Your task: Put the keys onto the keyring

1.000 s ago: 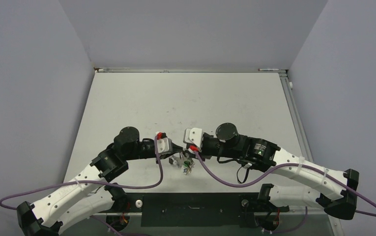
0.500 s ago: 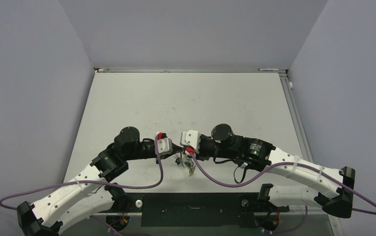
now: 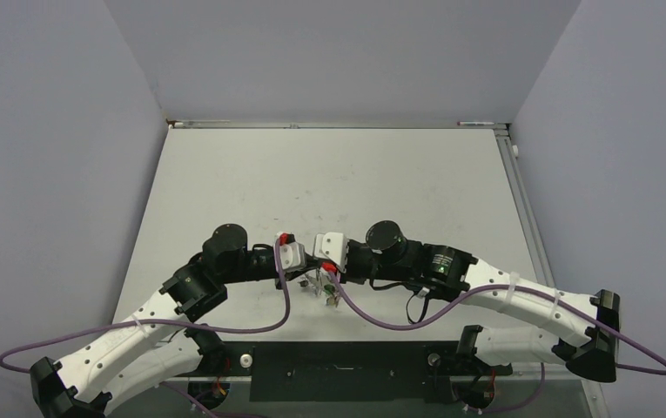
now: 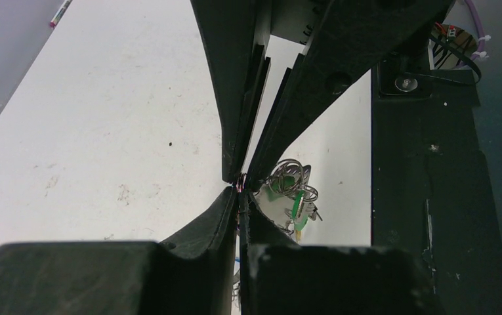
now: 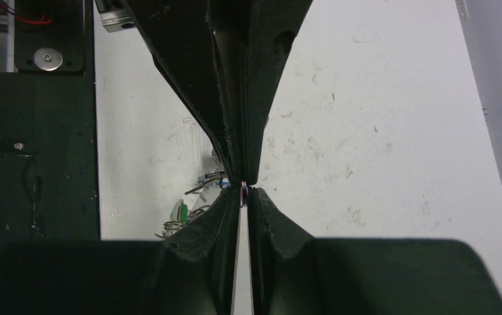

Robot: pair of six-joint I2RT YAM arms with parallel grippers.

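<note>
Hiding most keys (image 4: 292,197): left pincer (image 4: 240,178), right pincer (image 5: 243,184)

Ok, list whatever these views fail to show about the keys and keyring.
Top view: the keys are too small to count; the keyring's loop cannot be traced.
Left wrist view: the left gripper and right gripper cover part of the keys.
Right wrist view: what the fingertips pinch is too small to name.
</note>
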